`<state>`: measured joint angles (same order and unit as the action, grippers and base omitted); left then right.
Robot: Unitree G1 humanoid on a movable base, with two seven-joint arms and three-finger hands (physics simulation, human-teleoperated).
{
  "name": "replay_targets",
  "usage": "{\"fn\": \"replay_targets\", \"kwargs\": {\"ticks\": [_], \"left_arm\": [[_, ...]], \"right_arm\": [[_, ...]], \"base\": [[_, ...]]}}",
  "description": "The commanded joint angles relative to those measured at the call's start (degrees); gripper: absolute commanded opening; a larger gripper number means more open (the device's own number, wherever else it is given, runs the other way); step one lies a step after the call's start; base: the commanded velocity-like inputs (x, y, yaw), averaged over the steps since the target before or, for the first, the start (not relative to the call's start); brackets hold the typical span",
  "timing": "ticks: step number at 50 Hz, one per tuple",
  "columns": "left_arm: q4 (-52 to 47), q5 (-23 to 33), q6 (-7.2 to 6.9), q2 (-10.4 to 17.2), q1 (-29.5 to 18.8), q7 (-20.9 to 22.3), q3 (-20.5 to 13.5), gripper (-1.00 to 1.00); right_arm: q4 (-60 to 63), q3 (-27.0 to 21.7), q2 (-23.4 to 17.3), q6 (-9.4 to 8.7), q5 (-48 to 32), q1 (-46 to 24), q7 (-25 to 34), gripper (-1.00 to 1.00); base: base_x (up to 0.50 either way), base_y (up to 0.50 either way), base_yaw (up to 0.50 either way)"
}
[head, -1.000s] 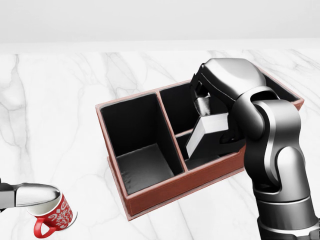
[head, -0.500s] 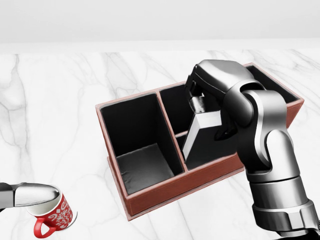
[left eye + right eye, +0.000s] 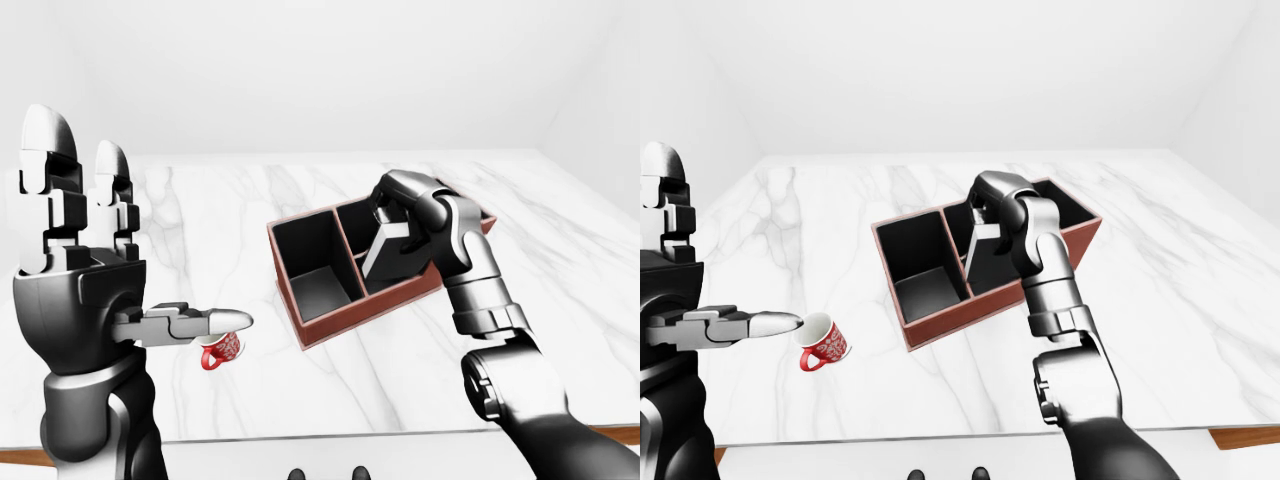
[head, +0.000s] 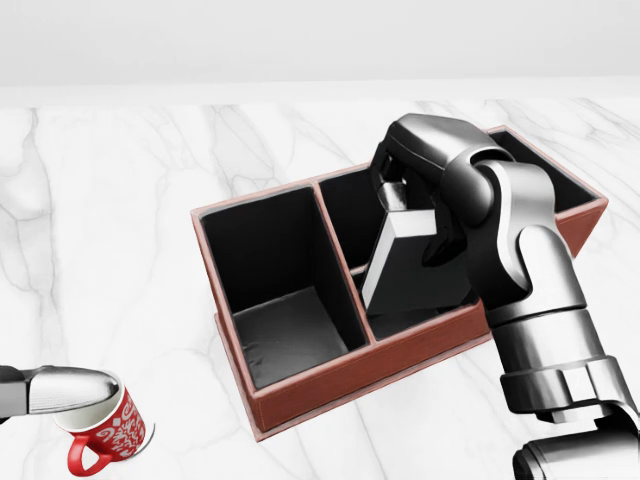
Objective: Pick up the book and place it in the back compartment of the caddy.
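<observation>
Right hand, fingers pinching book, has swung toward 11 o'clock; book now steeper, over caddy divider. Back compartment next, release pending. Left hand fingers spread, idle.

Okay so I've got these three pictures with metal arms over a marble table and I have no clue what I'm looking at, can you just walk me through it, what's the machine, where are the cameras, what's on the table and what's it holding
This is a computer-simulated humanoid robot with two arms and three-finger hands. All three pictures come from cameras on its head, looking out over its own arms: one head view looking down close, and a left-eye and right-eye pair that show nearly the same wider scene.

On the white marble table sits a reddish-brown caddy, an open box with dark compartments. Toward the lower left of the head view is a red patterned mug.

The right robot hand is closed on a black book, held tilted over the caddy's compartments on the right side of the divider. The left robot hand is raised and open, holding nothing, with one finger pointing out above the mug.
</observation>
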<state>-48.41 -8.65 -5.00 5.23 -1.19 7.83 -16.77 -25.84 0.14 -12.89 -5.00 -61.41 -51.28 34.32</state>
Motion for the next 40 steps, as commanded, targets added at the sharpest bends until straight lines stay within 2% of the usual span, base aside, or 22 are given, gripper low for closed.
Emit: {"fn": "replay_targets", "kwargs": {"ticks": [1, 36, 40], "left_arm": [[0.12, 0.0, 0.0, 0.01, -0.01, 0.08, -0.08, 1.0], [-0.39, -0.29, 0.0, 0.1, -0.15, -0.17, -0.23, 1.0], [-0.27, -0.15, 0.0, 0.07, -0.1, -0.16, -0.08, 1.0]], "right_arm": [[-8.0, -0.3, -1.01, 0.0, 1.06, -5.23, -5.1, -1.0], [-20.36, 1.2, -1.38, 0.0, -1.28, -9.7, -13.55, -1.0], [-22.21, 1.45, -1.42, 0.76, -1.81, -10.35, -14.81, -1.0]], "base": [[0.0, 0.0, 0.0], [0.0, 0.0, 0.0], [0.0, 0.0, 0.0]]}}
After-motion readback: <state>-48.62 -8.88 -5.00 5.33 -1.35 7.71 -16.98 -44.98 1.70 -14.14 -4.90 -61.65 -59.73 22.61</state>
